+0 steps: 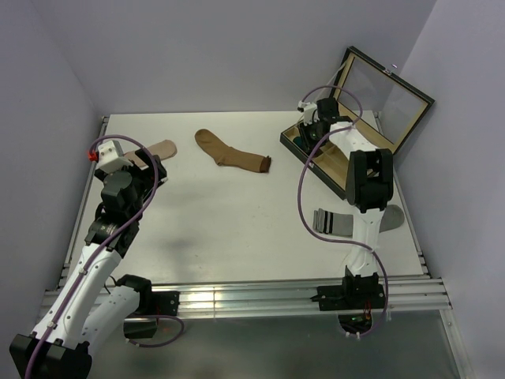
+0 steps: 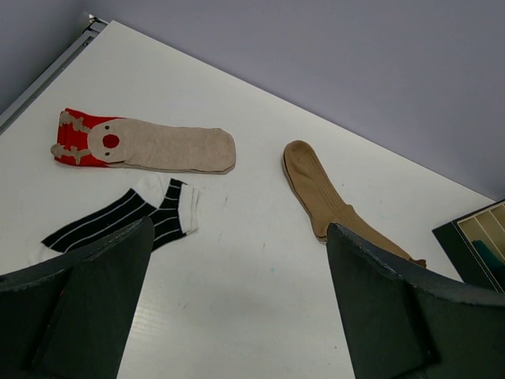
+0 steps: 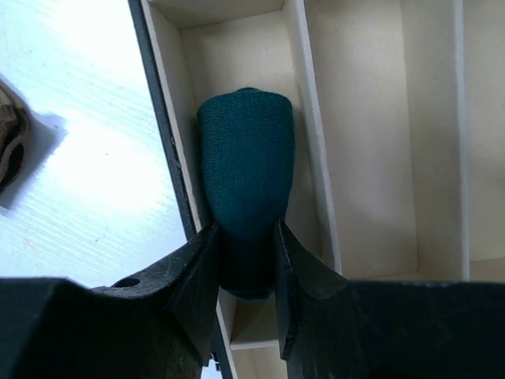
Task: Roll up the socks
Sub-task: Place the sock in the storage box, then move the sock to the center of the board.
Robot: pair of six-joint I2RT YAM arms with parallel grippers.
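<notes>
Flanking the clamped teal sock (image 3: 246,158) stand dividers (image 3: 312,142) (close).

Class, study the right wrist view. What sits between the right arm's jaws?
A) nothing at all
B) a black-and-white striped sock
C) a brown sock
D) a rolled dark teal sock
D: the jaws press both sides of a rolled dark teal sock lying in a compartment of the divided box.

Left end effector (image 2: 238,237) spread wide; right arm (image 1: 368,178) stretched forward, right end effector (image 3: 245,229) pinching teal sock roll (image 3: 246,158).
</notes>
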